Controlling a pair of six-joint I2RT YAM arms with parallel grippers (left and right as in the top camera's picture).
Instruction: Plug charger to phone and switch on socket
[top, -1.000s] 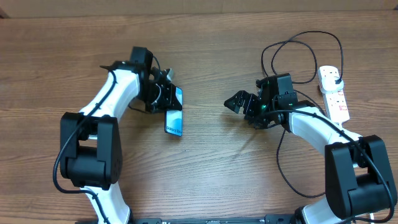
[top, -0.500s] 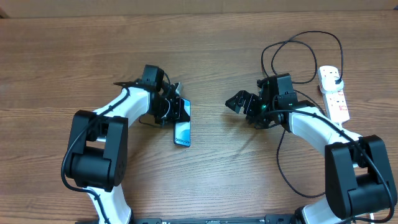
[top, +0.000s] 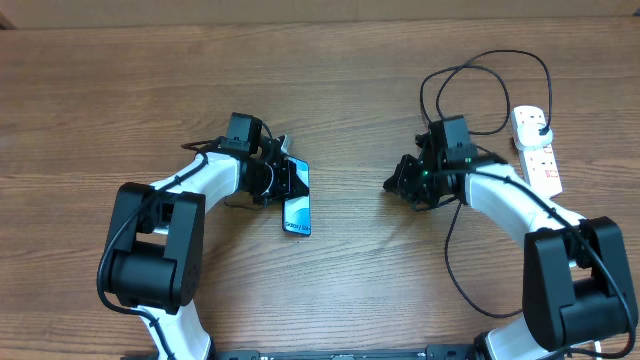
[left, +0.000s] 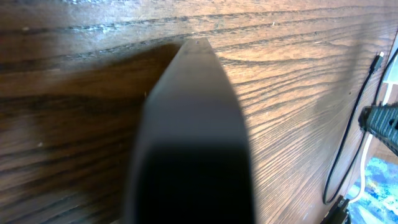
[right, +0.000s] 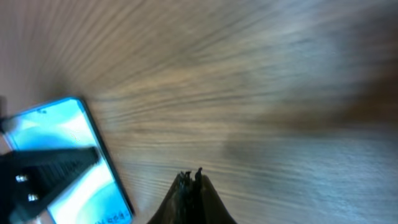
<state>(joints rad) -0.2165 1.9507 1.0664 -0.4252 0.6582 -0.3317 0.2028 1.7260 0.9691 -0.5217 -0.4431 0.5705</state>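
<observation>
Overhead, the phone (top: 297, 212) sits screen-up left of centre on the wooden table (top: 400, 300), its middle pinched by the left gripper (top: 292, 183), the right gripper (top: 392, 183) well apart with fingers pressed together, and beyond it the charger (top: 520, 54) loops to the white socket (top: 537, 150).

There is one phone (top: 296, 205), one charger (top: 510, 52), one socket (top: 538, 152) and one table (top: 330, 80).
</observation>
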